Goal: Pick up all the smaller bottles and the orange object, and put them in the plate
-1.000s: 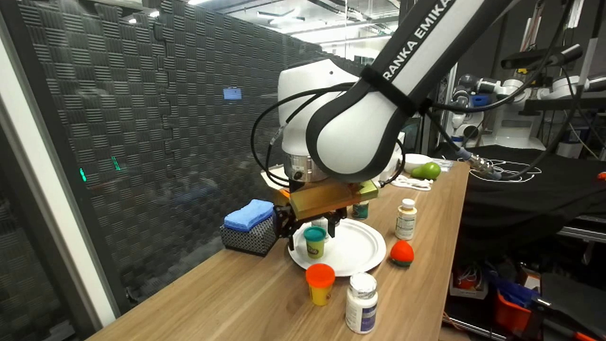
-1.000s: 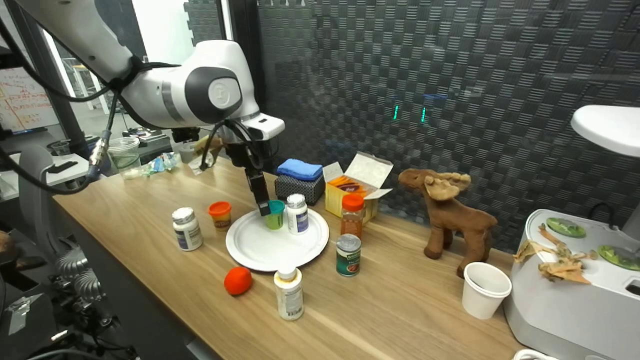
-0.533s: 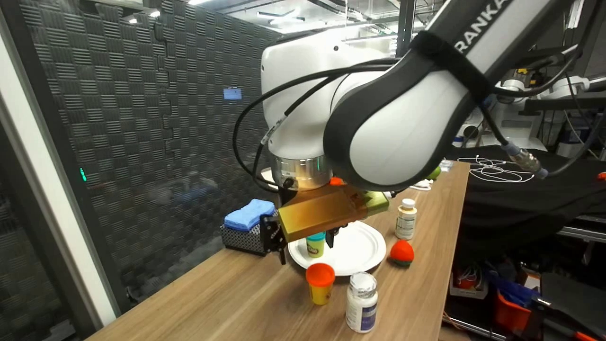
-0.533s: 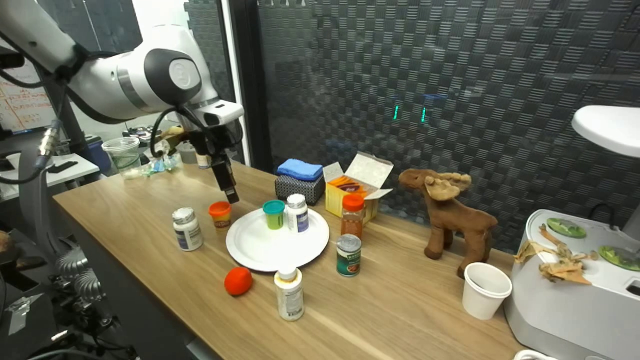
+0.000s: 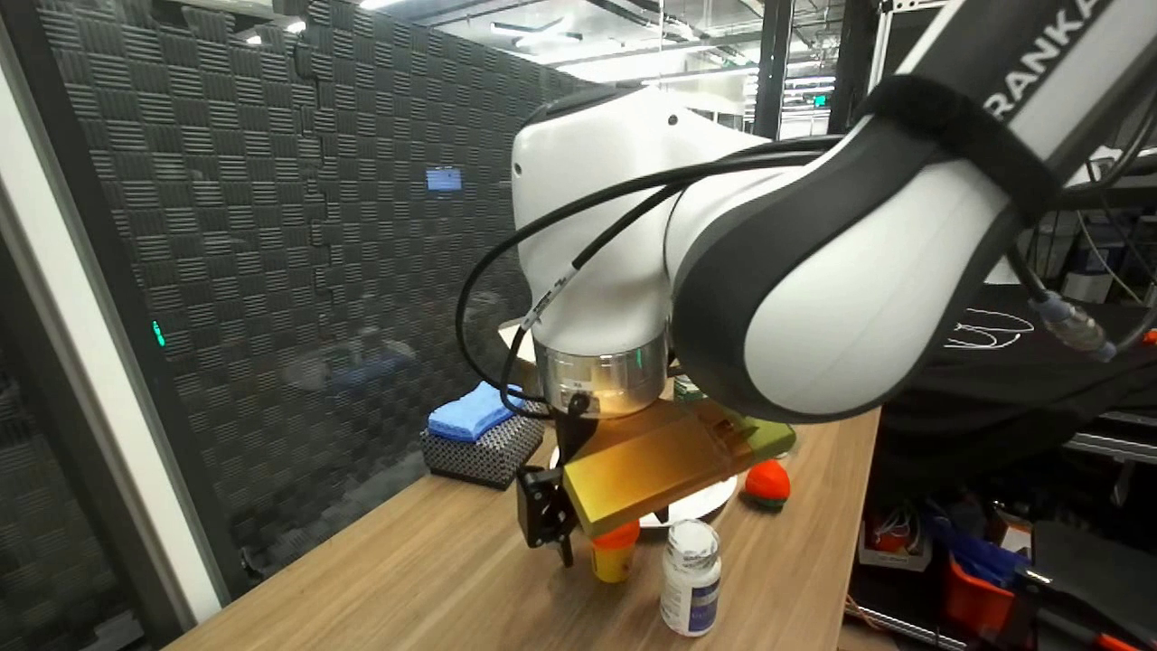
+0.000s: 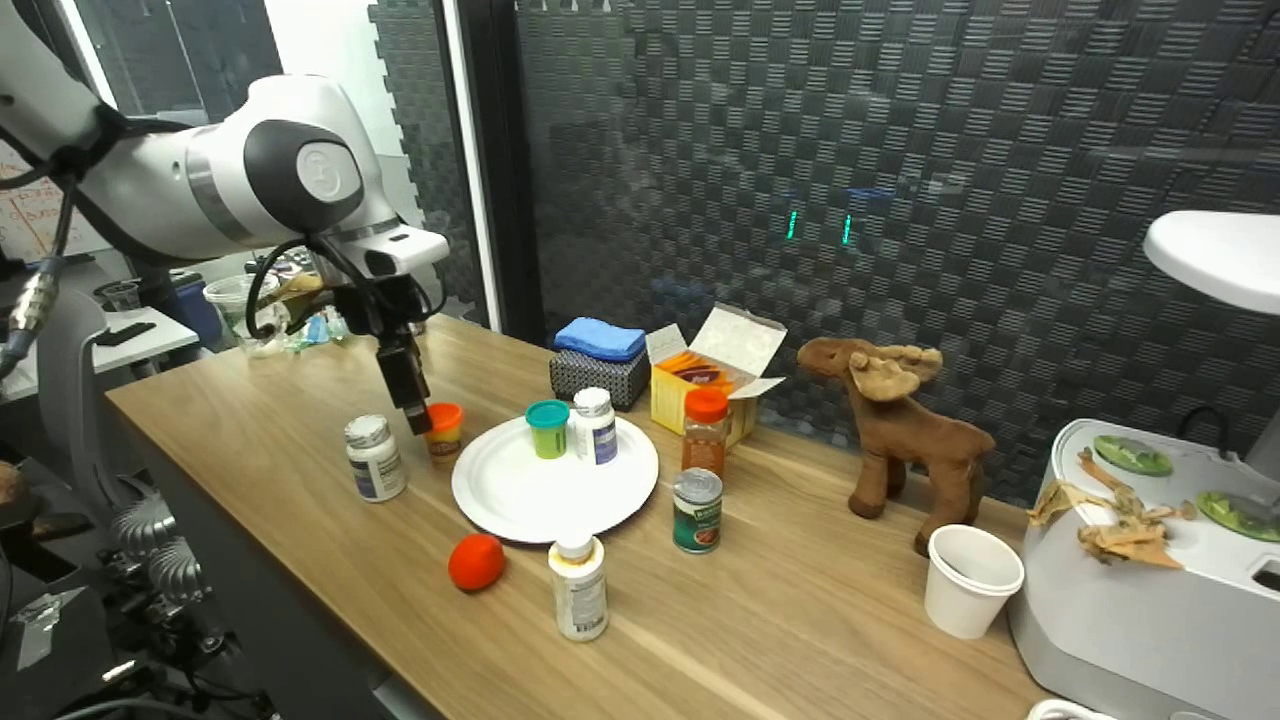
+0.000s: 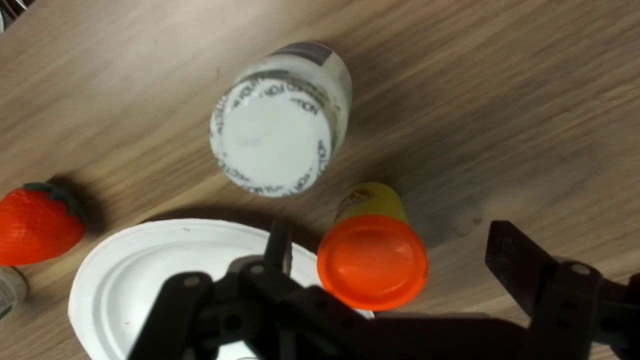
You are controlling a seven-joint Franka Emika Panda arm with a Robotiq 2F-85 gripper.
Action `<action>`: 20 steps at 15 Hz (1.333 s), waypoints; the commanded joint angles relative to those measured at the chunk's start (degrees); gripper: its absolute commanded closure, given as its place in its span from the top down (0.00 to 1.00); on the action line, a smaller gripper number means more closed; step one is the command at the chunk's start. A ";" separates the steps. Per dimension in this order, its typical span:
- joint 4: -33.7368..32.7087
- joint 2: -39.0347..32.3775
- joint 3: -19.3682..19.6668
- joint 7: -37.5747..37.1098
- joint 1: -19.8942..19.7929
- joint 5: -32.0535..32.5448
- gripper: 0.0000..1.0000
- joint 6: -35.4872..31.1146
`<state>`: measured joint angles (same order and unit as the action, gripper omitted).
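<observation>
- As you read an exterior view from left to right, the seal-capped supplement bottle (image 6: 375, 470) stands upright on the wood-grain worktop (image 6: 780, 620).
- Next comes your gripper (image 7: 391, 242), its jaws spread wide; in the wrist view the orange-lidded Play-Doh tub (image 7: 372, 262) stands between them, a gap on either side, just beside the round white plate (image 6: 545, 500).
- In front of these lies the strawberry (image 6: 476, 562), on the worktop near the plate; the wrist view shows you its green leaves.
- On the plate, towards its far rim, you find the teal-lidded Play-Doh tub (image 6: 548, 434) and, just to its right, the second supplement bottle (image 6: 596, 432), both upright.
- In front of the plate, the white-capped pill bottle (image 6: 579, 592) stands upright on the worktop.
- Behind the plate, note the blue cloth (image 6: 600, 338) on the dark patterned box (image 6: 587, 380).
- Right of the plate, you meet the tin can (image 6: 697, 517), the red-capped spice jar (image 6: 705, 445) and the open yellow carton (image 6: 668, 400).
- Farther right stand the plush moose (image 6: 925, 430), the nested paper cups (image 6: 965, 595) and the light-grey unit (image 6: 1120, 620).
</observation>
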<state>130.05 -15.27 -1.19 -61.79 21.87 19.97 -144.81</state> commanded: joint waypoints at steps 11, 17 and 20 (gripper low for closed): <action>-0.07 0.05 -0.58 2.56 -3.90 0.42 0.66 -1.41; 0.57 0.76 -1.22 6.04 -4.72 -1.28 0.28 -4.05; 2.80 3.94 -0.37 3.94 -4.13 0.07 0.28 -5.05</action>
<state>130.30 -15.38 -1.61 -57.25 17.96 19.62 -148.22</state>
